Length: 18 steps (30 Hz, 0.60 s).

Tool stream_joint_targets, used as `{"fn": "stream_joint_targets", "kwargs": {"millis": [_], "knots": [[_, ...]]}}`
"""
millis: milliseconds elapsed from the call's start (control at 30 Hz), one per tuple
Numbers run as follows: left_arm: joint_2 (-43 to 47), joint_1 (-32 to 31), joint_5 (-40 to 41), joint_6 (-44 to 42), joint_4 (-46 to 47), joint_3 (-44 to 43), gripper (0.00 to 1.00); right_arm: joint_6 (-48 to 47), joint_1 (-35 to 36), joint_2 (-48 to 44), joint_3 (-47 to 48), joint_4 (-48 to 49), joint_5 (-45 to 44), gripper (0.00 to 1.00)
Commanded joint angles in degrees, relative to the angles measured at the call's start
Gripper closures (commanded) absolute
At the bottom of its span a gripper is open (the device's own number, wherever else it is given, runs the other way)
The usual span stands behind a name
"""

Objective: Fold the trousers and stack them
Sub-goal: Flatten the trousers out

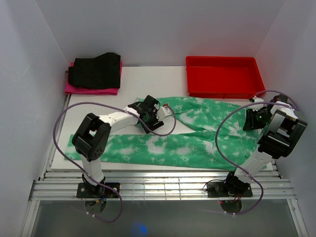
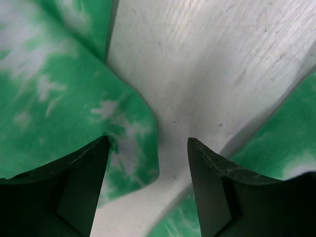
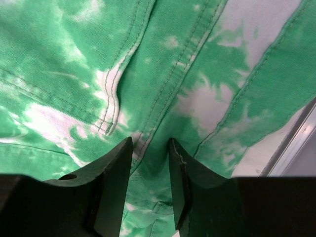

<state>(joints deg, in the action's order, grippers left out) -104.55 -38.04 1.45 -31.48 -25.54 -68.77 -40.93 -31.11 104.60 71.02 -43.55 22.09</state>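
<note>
Green tie-dyed trousers (image 1: 197, 143) lay unfolded across the tabletop (image 1: 98, 106), waist near the right edge, both legs splayed toward the left edge. The left arm's (image 1: 116, 118) jaws stood spread just beside the far leg's hem, while the right arm's (image 1: 279, 133) jaws pinched a ridge of waist fabric. The first fold seemed to be starting; next, the left jaws would need to close on that hem.

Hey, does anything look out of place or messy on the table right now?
Nothing spilled or damaged. The trousers lie unfolded, legs splayed in a V, rumpled near the right hand. The black garment sits askew on the pink garment.
</note>
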Motion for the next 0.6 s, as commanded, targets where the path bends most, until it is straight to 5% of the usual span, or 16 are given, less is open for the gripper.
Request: {"fn": "stream_joint_targets", "kwargs": {"millis": [0, 200, 400, 567], "knots": [[5.6, 1.7, -4.7, 5.4, -4.9, -6.0, 0.23, -0.8, 0.2, -1.7, 1.2, -2.7, 1.6, 0.59], [14.5, 5.2, -14.6, 12.1, -7.9, -8.7, 0.13, -1.4, 0.2, -1.6, 1.1, -3.0, 1.9, 0.59], [7.3, 22.7, -34.1, 23.0, -15.0, -12.1, 0.21, -0.8, 0.2, -2.3, 0.3, -3.0, 3.5, 0.59], [4.3, 32.1, -43.5, 25.2, -9.0, -8.0, 0.23, -0.7, 0.2, -2.1, -1.1, -3.0, 3.8, 0.59]]}}
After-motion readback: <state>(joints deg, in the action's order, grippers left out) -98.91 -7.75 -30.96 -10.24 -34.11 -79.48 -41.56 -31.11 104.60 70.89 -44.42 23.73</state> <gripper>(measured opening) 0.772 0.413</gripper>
